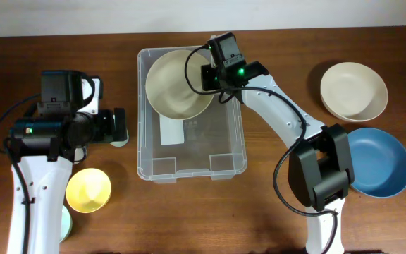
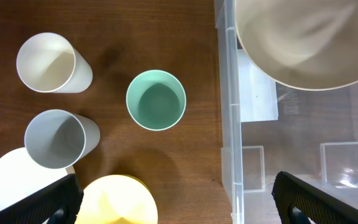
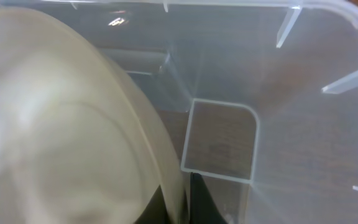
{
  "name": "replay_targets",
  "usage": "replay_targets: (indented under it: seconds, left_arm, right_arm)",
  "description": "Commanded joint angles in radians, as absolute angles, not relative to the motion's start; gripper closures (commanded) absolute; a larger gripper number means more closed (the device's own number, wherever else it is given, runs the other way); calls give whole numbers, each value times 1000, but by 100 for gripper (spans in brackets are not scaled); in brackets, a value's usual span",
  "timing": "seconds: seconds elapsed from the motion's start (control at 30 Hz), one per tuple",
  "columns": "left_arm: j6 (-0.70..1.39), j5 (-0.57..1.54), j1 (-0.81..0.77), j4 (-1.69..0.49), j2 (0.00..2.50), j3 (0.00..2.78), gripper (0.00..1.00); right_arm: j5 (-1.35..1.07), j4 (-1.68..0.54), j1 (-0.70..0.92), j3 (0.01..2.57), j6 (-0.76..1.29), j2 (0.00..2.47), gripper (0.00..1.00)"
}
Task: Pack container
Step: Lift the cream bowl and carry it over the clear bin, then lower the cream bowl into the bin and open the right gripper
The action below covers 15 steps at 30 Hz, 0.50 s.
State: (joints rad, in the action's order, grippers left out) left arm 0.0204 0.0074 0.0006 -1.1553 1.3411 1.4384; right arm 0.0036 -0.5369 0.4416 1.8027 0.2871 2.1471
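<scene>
The clear container [image 1: 220, 137] stands mid-table, with a white label [image 1: 171, 130] on its bottom. A beige bowl [image 1: 175, 85] hangs tilted in its far left corner. My right gripper [image 1: 216, 79] is shut on that bowl's right rim. In the right wrist view the two black fingers [image 3: 199, 202] pinch the bowl [image 3: 61, 137] wall above the container [image 3: 303, 93] floor. My left gripper [image 1: 118, 127] stands open just left of the container. In the left wrist view it [image 2: 179, 211] straddles the container wall [image 2: 229, 124], with nothing between its fingers.
A mint cup [image 2: 156, 99], a white cup [image 2: 48, 62] and a grey cup [image 2: 58, 138] stand left of the container. A yellow bowl [image 1: 88, 190] sits at front left. At right lie a cream bowl [image 1: 353, 90] and a blue bowl [image 1: 378, 161].
</scene>
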Motion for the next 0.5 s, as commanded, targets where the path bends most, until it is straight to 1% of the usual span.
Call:
replay_targets:
  seconds: [0.0, 0.1, 0.2, 0.3, 0.47]
  left_arm:
    - [30, -4, 5, -1153, 1345, 1458, 0]
    - [30, -4, 5, -1153, 1345, 1458, 0]
    - [30, -4, 5, -1153, 1345, 1458, 0]
    - [30, -5, 5, -1153, 1345, 1458, 0]
    - [30, -5, 5, -1153, 1345, 1458, 0]
  right_arm:
    - [11, -531, 453, 1833, 297, 2151, 93]
    - [12, -531, 453, 1833, 297, 2151, 90]
    - [12, -531, 453, 1833, 297, 2151, 90]
    - [12, -531, 452, 1833, 297, 2151, 85]
    - [12, -535, 452, 1833, 297, 2151, 84]
